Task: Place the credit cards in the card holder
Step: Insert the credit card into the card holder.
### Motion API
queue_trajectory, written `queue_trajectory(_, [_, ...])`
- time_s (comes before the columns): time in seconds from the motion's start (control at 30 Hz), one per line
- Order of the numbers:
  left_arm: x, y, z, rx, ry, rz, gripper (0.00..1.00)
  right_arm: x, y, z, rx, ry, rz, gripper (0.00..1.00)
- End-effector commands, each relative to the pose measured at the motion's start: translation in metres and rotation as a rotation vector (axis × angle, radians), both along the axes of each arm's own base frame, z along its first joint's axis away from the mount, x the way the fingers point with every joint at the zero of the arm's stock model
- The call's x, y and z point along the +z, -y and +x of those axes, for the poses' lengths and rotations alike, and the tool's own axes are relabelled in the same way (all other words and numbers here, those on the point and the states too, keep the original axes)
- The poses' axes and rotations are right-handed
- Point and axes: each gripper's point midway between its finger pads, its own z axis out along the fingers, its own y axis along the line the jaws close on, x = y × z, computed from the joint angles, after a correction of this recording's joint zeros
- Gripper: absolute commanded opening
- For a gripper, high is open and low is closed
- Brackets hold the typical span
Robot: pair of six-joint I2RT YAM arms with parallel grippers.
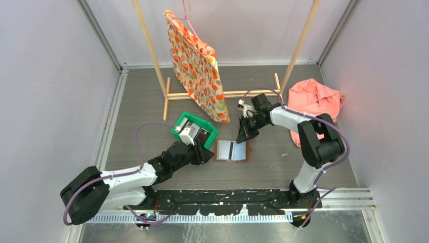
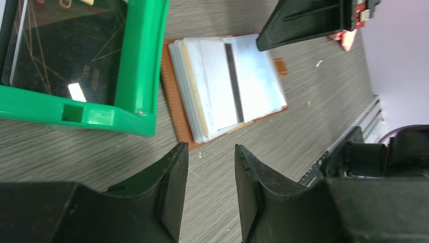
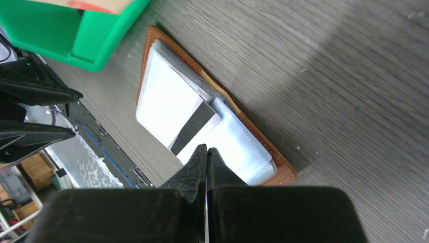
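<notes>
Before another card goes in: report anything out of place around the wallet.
One card, magnetic stripe up, lies askew on the open card holder, slanted against its pockets rather than squared in a slot. Whether it is partly tucked in is unclear. Nothing else stands out.

We see pale lilac walls (image 1: 45, 76) around a grey wood-grain counter (image 1: 283, 167) (evenly lit); a wooden rack (image 1: 152, 50) stands near the back wall.
</notes>
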Motion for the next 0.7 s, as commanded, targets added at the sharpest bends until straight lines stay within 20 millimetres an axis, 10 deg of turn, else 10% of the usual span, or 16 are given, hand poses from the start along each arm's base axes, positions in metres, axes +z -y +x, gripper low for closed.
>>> queue_trajectory(0.0, [0.002, 0.005, 0.014, 0.03, 0.034, 0.014, 0.4, -0.014, -0.003, -0.002, -0.05, -0.077, -0.014, 0.01])
queue_trajectory(0.67, [-0.046, 0.055, 0.015, -0.095, -0.13, 0.023, 0.44, -0.028, -0.046, -0.017, 0.002, -0.173, -0.002, 0.01])
